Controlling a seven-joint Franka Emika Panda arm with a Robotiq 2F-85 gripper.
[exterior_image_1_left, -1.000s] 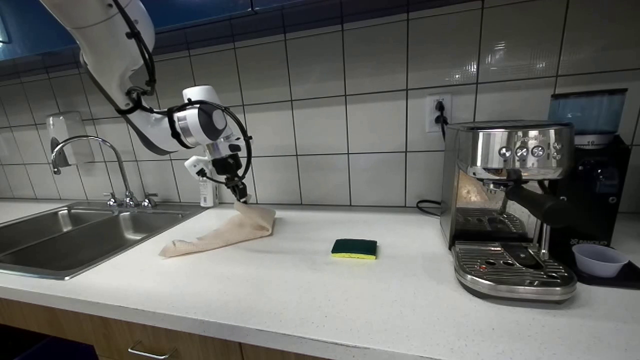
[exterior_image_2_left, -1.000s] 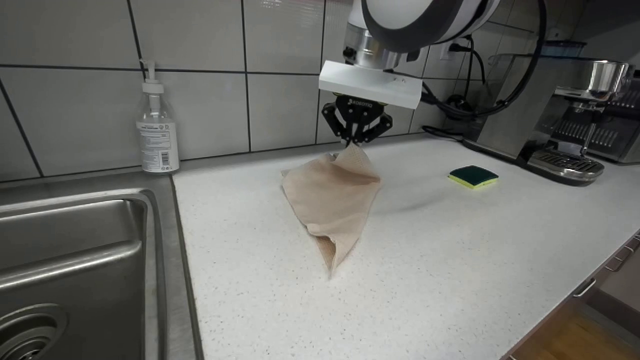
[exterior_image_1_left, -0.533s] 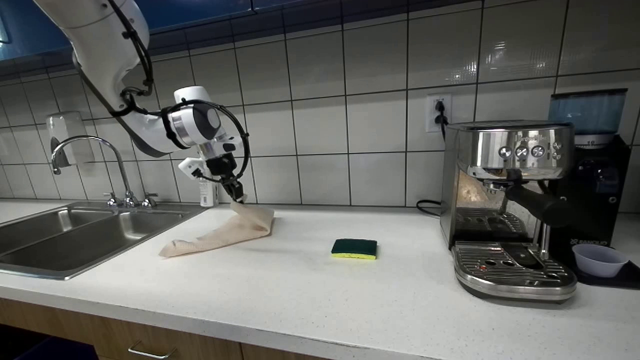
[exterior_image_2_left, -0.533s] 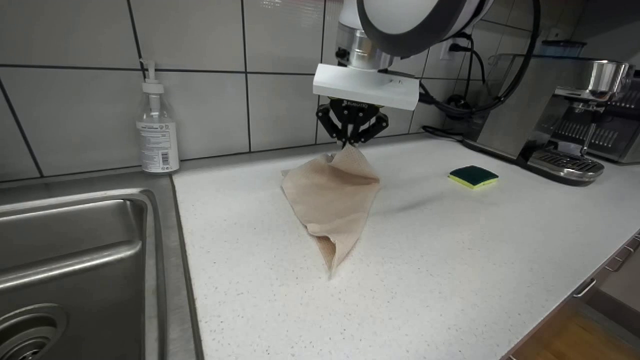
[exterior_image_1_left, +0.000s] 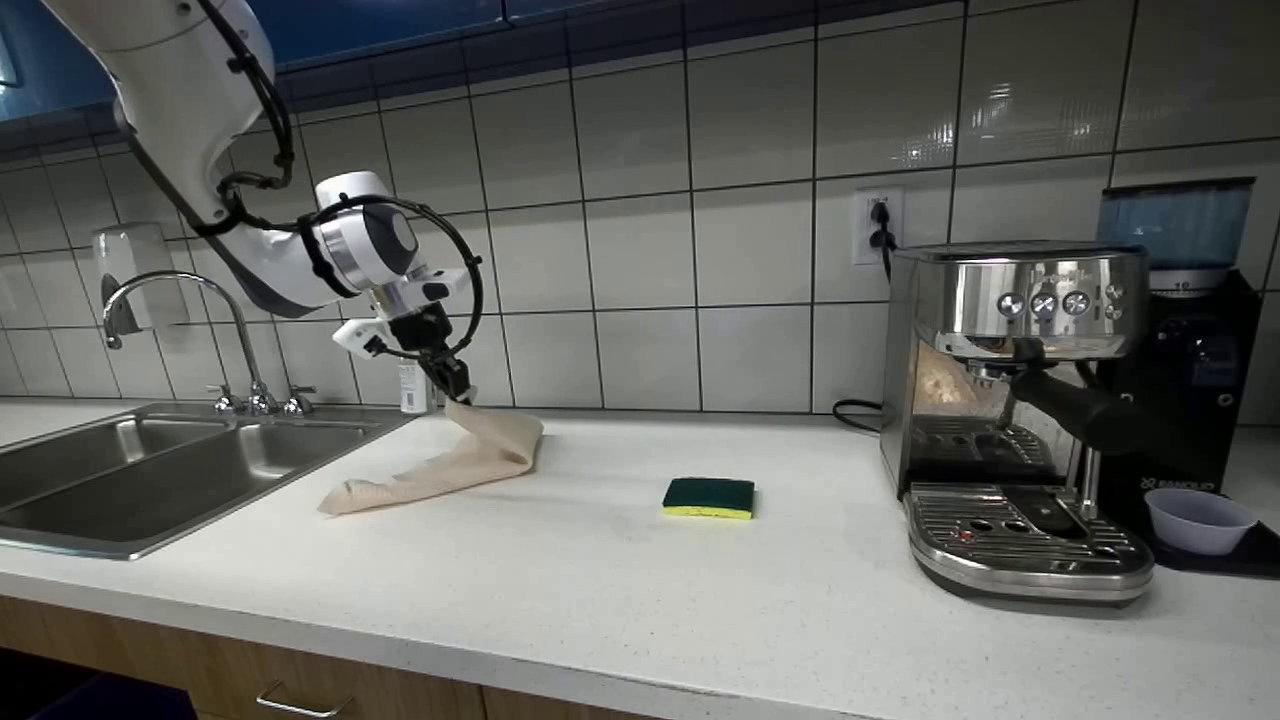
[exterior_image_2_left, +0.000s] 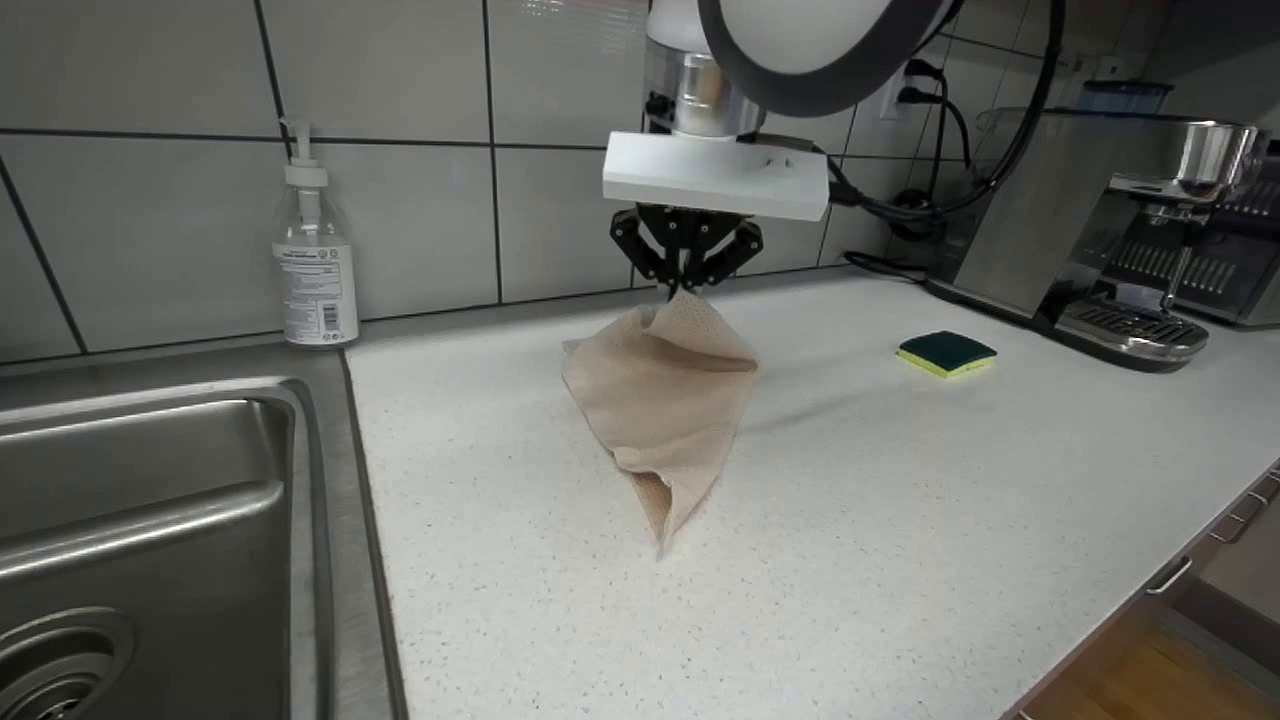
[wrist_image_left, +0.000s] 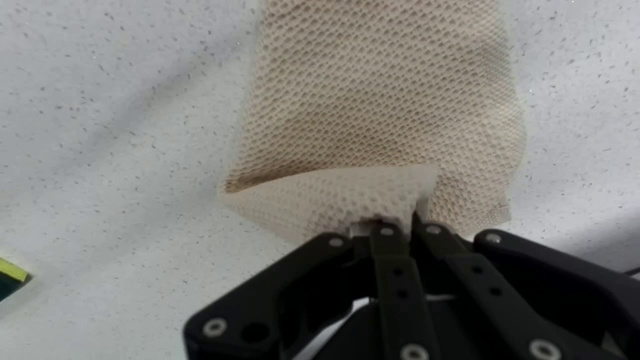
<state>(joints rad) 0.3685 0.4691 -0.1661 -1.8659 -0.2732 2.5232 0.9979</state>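
- The Robotiq gripper (exterior_image_2_left: 682, 288) angles down toward the back of the speckled white countertop (exterior_image_2_left: 850, 560), its jaws together and clamped on a raised peak of a beige textured cloth (exterior_image_2_left: 660, 390).
- The cloth rests on the countertop between the stainless-steel sink (exterior_image_2_left: 346, 500) and the scouring sponge (exterior_image_1_left: 708, 497); from the pinched peak it slopes down, and its opposite end tapers to a folded point.
- In the wrist view, the cloth shows a honeycomb-like weave, with one flap turned up to the black fingers (wrist_image_left: 395, 280) and a wide part spread beyond them.
- The sponge, dark green on top and yellow beneath, lies flat and apart from the cloth.
- A clear pump bottle (exterior_image_2_left: 318, 290) with a white label stands upright at the back corner of the sink, near the tiled wall (exterior_image_2_left: 390, 220).
- A chrome faucet (exterior_image_1_left: 235, 310) curves over the two basins in an exterior view.
- Past the sponge, well apart from the cloth, stands an espresso machine (exterior_image_1_left: 1020, 290) with a black-handled portafilter (exterior_image_1_left: 1075, 405).
- Beside the machine are a black coffee grinder (exterior_image_1_left: 1190, 340) with a bluish hopper and a pale bowl (exterior_image_1_left: 1200, 520).
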